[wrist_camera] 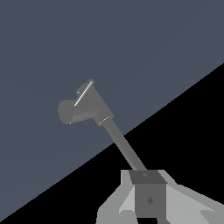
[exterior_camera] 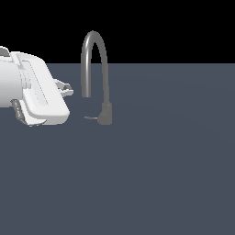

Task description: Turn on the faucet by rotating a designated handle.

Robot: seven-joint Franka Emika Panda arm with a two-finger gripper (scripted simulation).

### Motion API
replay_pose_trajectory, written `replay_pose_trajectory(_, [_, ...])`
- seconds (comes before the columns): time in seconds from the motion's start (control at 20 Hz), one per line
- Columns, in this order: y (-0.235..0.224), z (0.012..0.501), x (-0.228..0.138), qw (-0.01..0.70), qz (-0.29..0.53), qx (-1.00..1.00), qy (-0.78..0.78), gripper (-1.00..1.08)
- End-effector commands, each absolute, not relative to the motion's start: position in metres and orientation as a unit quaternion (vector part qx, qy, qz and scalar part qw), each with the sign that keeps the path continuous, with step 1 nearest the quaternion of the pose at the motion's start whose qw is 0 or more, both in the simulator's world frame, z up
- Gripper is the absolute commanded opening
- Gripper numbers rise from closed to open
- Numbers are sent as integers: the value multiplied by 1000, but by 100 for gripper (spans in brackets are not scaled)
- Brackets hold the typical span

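Observation:
The grey faucet point(exterior_camera: 105, 113) stands on the flat floor, its thin gooseneck spout point(exterior_camera: 94, 36) arching up and over toward the exterior view's left. The handle point(exterior_camera: 90, 118) is a short thin rod sticking out of the blocky base toward the exterior view's left. My gripper point(exterior_camera: 69, 89) hovers left of the spout's outlet and above the handle, touching neither. In the wrist view the base point(wrist_camera: 83, 108), the handle point(wrist_camera: 83, 96) and the spout tube point(wrist_camera: 124, 146) lie ahead of my gripper point(wrist_camera: 148, 192). Its fingers point(wrist_camera: 148, 199) sit together with no gap and nothing held.
The blue-grey floor point(exterior_camera: 151, 174) spreads flat around the faucet. My white arm point(exterior_camera: 27, 92) fills the exterior view's left edge. Black background lies beyond the floor's far edge.

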State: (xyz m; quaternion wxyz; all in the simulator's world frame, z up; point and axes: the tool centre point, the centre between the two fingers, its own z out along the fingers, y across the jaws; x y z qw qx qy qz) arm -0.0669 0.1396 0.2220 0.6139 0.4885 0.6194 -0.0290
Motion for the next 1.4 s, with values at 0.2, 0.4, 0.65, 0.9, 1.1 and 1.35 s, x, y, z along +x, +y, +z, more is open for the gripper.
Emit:
replay_pose_trajectory(0.2, [140,194,-61,639,-31,419,644,-100])
replay_pose_trajectory(0.4, [138,178,-58,652,-32,376,658,-100])
replay_pose_trajectory(0.65, [134,157,-54,666,-34,322,672,-100])
replay_pose_trajectory(0.9, [129,137,-50,679,-37,267,683,-100])
replay_pose_trajectory(1.1, [123,122,-46,687,-39,223,691,-100])
replay_pose_trajectory(1.35, [115,104,-40,695,-42,168,698,-100])
